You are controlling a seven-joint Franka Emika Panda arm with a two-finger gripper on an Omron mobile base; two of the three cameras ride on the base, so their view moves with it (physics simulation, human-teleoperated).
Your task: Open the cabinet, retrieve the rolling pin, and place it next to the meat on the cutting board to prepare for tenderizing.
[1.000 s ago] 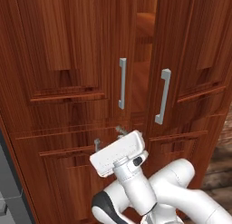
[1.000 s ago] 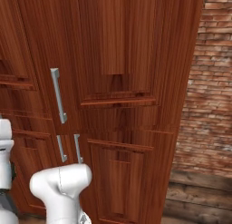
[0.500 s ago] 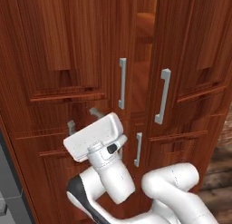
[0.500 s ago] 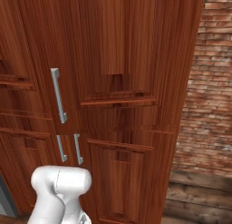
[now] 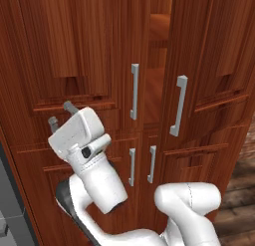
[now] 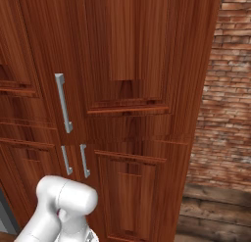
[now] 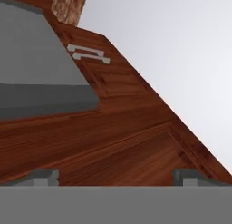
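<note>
Left base view: open two-finger gripper faces the tall reddish-brown wood cabinet.
Door right of it stands ajar; retrieval remains.

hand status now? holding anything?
Hand: open, fingers spread, holding nothing, in front of the cabinet door.

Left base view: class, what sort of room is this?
Probably a kitchen: tall reddish-brown wood cabinet with raised-panel doors and long vertical silver bar handles, beside a red brick wall and dark plank floor.
</note>
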